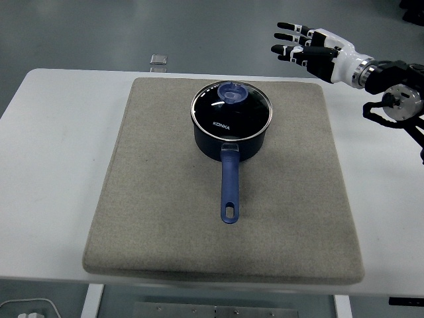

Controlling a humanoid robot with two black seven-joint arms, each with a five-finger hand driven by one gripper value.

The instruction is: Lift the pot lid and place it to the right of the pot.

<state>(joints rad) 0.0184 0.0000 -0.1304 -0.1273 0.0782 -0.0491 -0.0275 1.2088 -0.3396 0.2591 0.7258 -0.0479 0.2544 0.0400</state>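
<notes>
While lid (pixel 232 105) sits on pot (pixel 228 136) — right hand (pixel 310 51) spread, empty | well apart

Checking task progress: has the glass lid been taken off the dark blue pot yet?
No, the glass lid with the blue knob sits on the dark blue pot, and the right hand is off to its upper right, fingers spread.

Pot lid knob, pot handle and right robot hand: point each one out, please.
pot lid knob (pixel 232 93), head view, centre of the blue knob.
pot handle (pixel 229 185), head view, mid-length of the blue handle.
right robot hand (pixel 311 51), head view, middle of the hand.
</notes>
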